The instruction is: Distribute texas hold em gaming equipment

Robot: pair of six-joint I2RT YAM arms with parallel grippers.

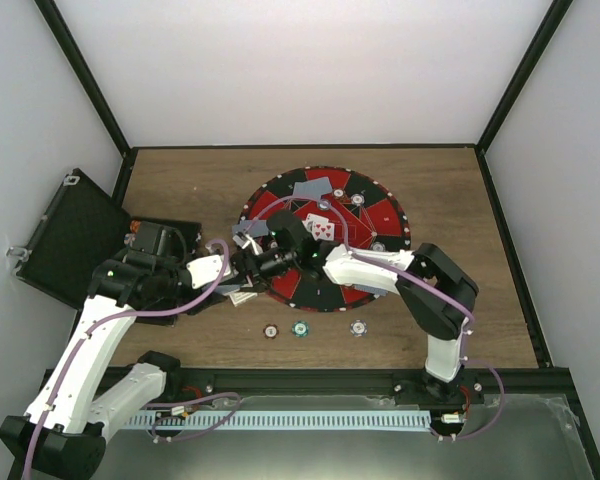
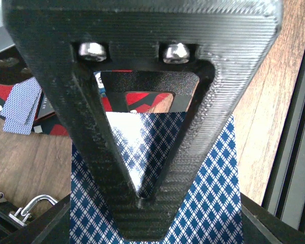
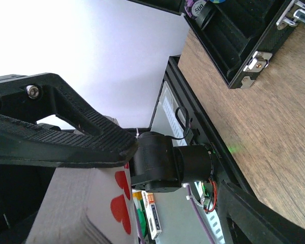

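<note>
Left jaws are clamping the card deck (image 2: 203, 203) at the mat's (image 1: 385, 215) 9 o'clock edge — right jaws are gaping at its top card. Cards are looking slick, thin, bendy — pinch one edge.

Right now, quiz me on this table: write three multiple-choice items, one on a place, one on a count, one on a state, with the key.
1. Where is the black case relative to the round mat?
A to its left
B to its right
C on it

2. How many poker chips lie on the bare wood in front of the mat?
A one
B three
C five

3. The left gripper is:
A wide open
B shut on blue-backed cards
C out of view

Key: 1 A, the case sits by the left wall. 2 B, three lie in a row near the arm bases. 3 B, its fingers pinch the diamond-patterned cards.
</note>
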